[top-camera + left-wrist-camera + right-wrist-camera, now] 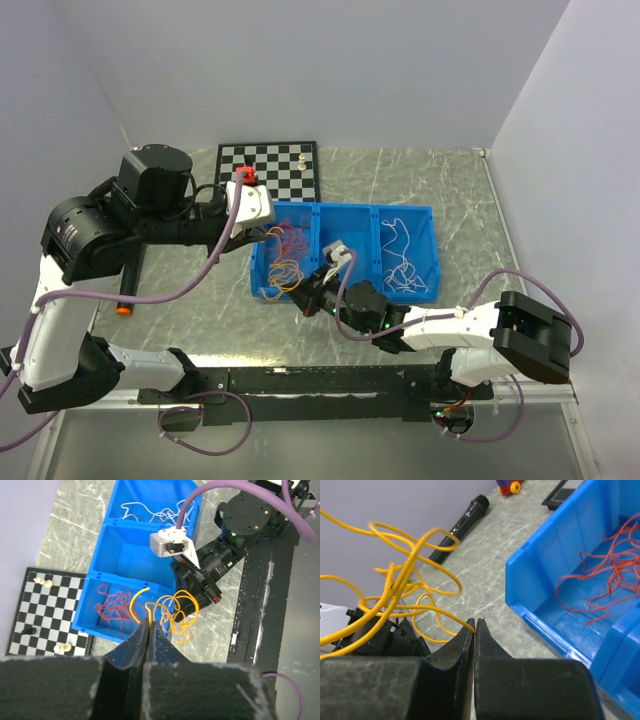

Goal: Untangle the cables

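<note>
**Two claws in one orange tangle**

The left claw (149,623) fills the bottom of the frame, its jaws pressed together on a strand of the orange cables (172,611). These spread in loose loops across one edge of the blue bin (132,560). The right claw (196,599), black with a white camera box (167,544) on its wrist, reaches into the same loops from the opposite side, and its tips are hidden among them. Red cables (111,607) lie in the bin's compartment nearest the chessboard (47,612), and white cables (152,515) lie in the farthest one. A few chess pieces (62,648) stand on the board, which rests on the marbled bench (80,510).
</note>
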`<action>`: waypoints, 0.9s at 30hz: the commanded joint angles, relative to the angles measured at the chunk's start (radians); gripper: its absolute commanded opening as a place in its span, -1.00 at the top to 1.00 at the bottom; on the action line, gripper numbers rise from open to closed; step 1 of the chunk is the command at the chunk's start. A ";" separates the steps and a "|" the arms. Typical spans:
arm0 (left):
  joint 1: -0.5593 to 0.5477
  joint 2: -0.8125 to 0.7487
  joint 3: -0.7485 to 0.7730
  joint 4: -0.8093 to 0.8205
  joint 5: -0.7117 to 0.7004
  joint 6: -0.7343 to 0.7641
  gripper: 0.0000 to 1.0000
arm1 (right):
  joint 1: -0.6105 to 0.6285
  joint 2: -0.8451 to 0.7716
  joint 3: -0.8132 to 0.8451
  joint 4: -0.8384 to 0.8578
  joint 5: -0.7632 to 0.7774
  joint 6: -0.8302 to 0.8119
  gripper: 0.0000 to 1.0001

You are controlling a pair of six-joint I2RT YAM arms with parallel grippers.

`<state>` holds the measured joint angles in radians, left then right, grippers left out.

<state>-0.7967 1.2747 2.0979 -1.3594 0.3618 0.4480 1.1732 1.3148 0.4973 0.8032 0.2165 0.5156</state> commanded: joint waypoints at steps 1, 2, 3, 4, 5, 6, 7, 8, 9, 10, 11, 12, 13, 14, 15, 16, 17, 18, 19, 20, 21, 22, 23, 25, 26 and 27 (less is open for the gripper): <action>-0.006 -0.003 0.059 0.022 -0.046 0.008 0.99 | -0.006 -0.037 -0.032 -0.010 0.011 0.034 1.00; -0.006 -0.011 0.060 0.054 -0.078 0.005 0.99 | -0.006 -0.045 -0.054 -0.022 0.009 0.049 1.00; -0.006 -0.027 0.051 0.115 -0.121 -0.008 0.99 | -0.004 -0.051 -0.077 -0.030 0.007 0.064 1.00; -0.006 -0.055 0.025 0.196 -0.188 -0.017 0.99 | -0.001 -0.058 -0.110 -0.030 0.012 0.078 1.00; -0.006 -0.079 -0.019 0.265 -0.231 -0.023 0.99 | 0.003 -0.069 -0.143 -0.035 0.020 0.093 1.00; -0.006 -0.107 -0.038 0.342 -0.280 -0.032 0.99 | 0.011 -0.081 -0.169 -0.047 0.030 0.106 1.00; -0.004 -0.121 -0.044 0.389 -0.323 -0.037 0.99 | 0.019 -0.095 -0.198 -0.061 0.046 0.119 1.00; -0.006 -0.127 -0.038 0.429 -0.355 -0.040 0.99 | 0.028 -0.113 -0.221 -0.079 0.059 0.129 1.00; -0.006 -0.127 -0.030 0.462 -0.359 -0.045 0.99 | 0.039 -0.132 -0.242 -0.091 0.073 0.139 1.00; -0.004 -0.130 -0.027 0.488 -0.403 -0.042 0.99 | 0.048 -0.149 -0.258 -0.128 0.090 0.152 1.00; -0.006 -0.139 -0.030 0.521 -0.414 -0.034 0.99 | 0.057 -0.167 -0.267 -0.160 0.105 0.164 1.00; -0.006 -0.147 -0.035 0.555 -0.423 -0.022 0.99 | 0.065 -0.183 -0.281 -0.179 0.116 0.175 1.00; -0.006 -0.156 -0.039 0.597 -0.437 -0.012 0.99 | 0.075 -0.205 -0.292 -0.202 0.130 0.182 1.00; -0.004 -0.163 -0.041 0.633 -0.461 -0.008 0.99 | 0.086 -0.222 -0.299 -0.225 0.144 0.195 1.00; -0.006 -0.166 -0.035 0.681 -0.489 -0.002 0.99 | 0.095 -0.241 -0.310 -0.249 0.159 0.207 1.00; -0.006 -0.167 -0.032 0.747 -0.526 0.004 0.99 | 0.104 -0.252 -0.318 -0.274 0.173 0.224 1.00; -0.004 -0.172 -0.030 0.808 -0.565 0.012 0.99 | 0.117 -0.265 -0.324 -0.294 0.188 0.236 1.00; -0.006 -0.176 -0.041 0.871 -0.601 0.029 0.99 | 0.126 -0.276 -0.333 -0.312 0.198 0.248 1.00; -0.006 -0.184 -0.047 0.931 -0.627 0.050 0.99 | 0.135 -0.285 -0.347 -0.323 0.207 0.256 1.00; -0.004 -0.186 -0.055 0.965 -0.630 0.069 0.99 | 0.144 -0.295 -0.355 -0.331 0.216 0.264 1.00; -0.006 -0.190 -0.062 0.986 -0.617 0.084 0.99 | 0.155 -0.302 -0.358 -0.341 0.227 0.270 1.00; -0.006 -0.192 -0.068 0.985 -0.600 0.090 0.99 | 0.163 -0.314 -0.362 -0.355 0.237 0.273 1.00; -0.006 -0.190 -0.070 0.981 -0.589 0.087 0.99 | 0.166 -0.327 -0.361 -0.373 0.248 0.274 1.00; -0.006 -0.186 -0.084 1.002 -0.616 0.066 0.99 | 0.171 -0.368 -0.362 -0.409 0.274 0.280 1.00; -0.006 -0.187 -0.107 1.051 -0.651 0.058 0.99 | 0.171 -0.387 -0.368 -0.424 0.283 0.284 1.00; -0.004 -0.199 -0.134 1.124 -0.706 0.066 0.99 | 0.171 -0.408 -0.374 -0.441 0.290 0.285 1.00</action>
<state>-0.7986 1.0786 2.0220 -0.4419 -0.2073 0.5045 1.3342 0.9829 0.1379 0.4271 0.4290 0.7696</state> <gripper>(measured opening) 0.022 0.012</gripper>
